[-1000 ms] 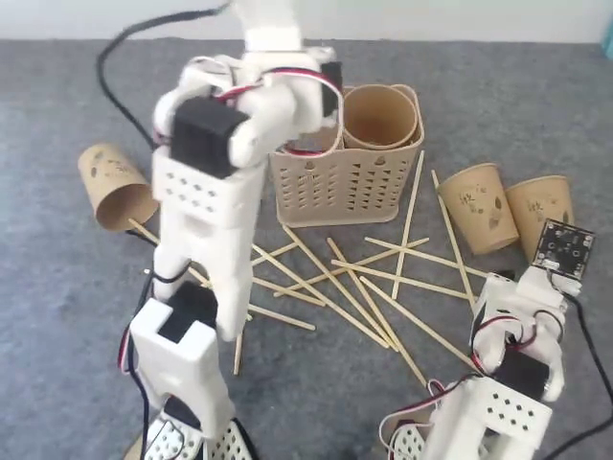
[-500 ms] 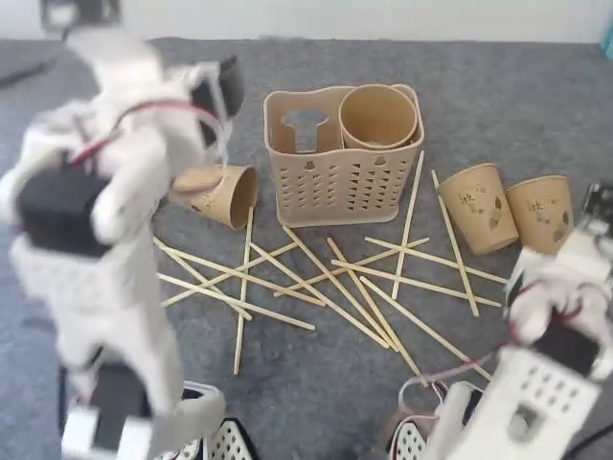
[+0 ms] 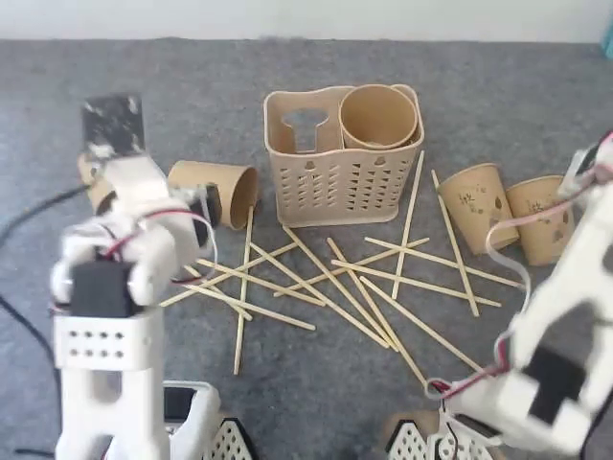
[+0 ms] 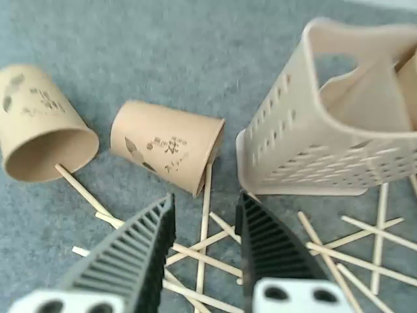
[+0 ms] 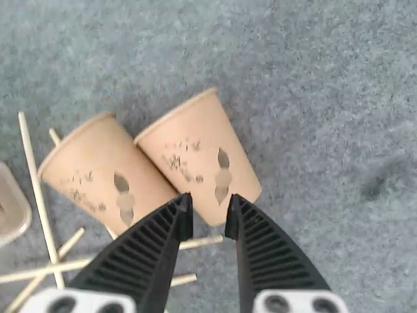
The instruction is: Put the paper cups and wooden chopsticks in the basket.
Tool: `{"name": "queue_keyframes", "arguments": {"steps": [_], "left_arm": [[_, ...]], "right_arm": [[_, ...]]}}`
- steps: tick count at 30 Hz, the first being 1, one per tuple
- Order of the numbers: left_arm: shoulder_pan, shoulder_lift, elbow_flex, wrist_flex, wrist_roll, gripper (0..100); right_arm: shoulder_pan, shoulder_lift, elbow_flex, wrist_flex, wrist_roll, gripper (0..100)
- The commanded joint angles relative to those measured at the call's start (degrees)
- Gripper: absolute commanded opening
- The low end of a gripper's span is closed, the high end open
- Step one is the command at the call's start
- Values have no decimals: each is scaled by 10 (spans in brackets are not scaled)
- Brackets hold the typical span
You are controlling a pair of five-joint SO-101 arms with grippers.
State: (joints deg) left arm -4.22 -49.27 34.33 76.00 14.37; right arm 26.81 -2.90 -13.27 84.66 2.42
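Note:
The beige slotted basket (image 3: 340,182) (image 4: 339,140) stands mid-table with one paper cup (image 3: 378,115) upright inside it. Just left of it a cup (image 3: 218,192) (image 4: 166,155) lies on its side, and another (image 3: 91,182) (image 4: 42,140) lies farther left. My left gripper (image 4: 206,195) hangs open above the nearer fallen cup, holding nothing. Two more cups (image 3: 479,206) (image 3: 541,218) lie side by side at the right. My right gripper (image 5: 208,199) hovers slightly open over that pair (image 5: 199,156) (image 5: 98,166), not touching. Several wooden chopsticks (image 3: 330,278) lie scattered in front of the basket.
Grey carpet (image 3: 192,86) covers the table. The left arm's body (image 3: 105,316) rises at the front left and the right arm (image 3: 560,316) at the front right. One chopstick (image 3: 410,211) leans by the basket's right side.
The left arm has swung from over the basket down to the left, uncovering the fallen cup beside the basket. The right arm has risen and turned out over the two right-hand cups.

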Motion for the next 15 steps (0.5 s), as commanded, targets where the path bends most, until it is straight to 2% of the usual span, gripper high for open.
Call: {"name": "queue_keyframes", "arguments": {"steps": [1, 6, 9, 12, 15], "left_arm": [[-4, -54, 77, -55, -7, 145], [-5, -77, 136, -67, -8, 145], [-37, -78, 192, -118, -16, 145], [-63, -78, 234, -171, -18, 145], [-61, -78, 256, -190, -18, 145]], "right_arm": [[-7, 109, -190, 41, -29, 89], [-24, 218, -317, 39, -29, 80], [-34, 279, -388, 34, -29, 0], [-46, 342, -451, 34, -33, 18], [-60, 410, -508, 32, -49, 7]]}}
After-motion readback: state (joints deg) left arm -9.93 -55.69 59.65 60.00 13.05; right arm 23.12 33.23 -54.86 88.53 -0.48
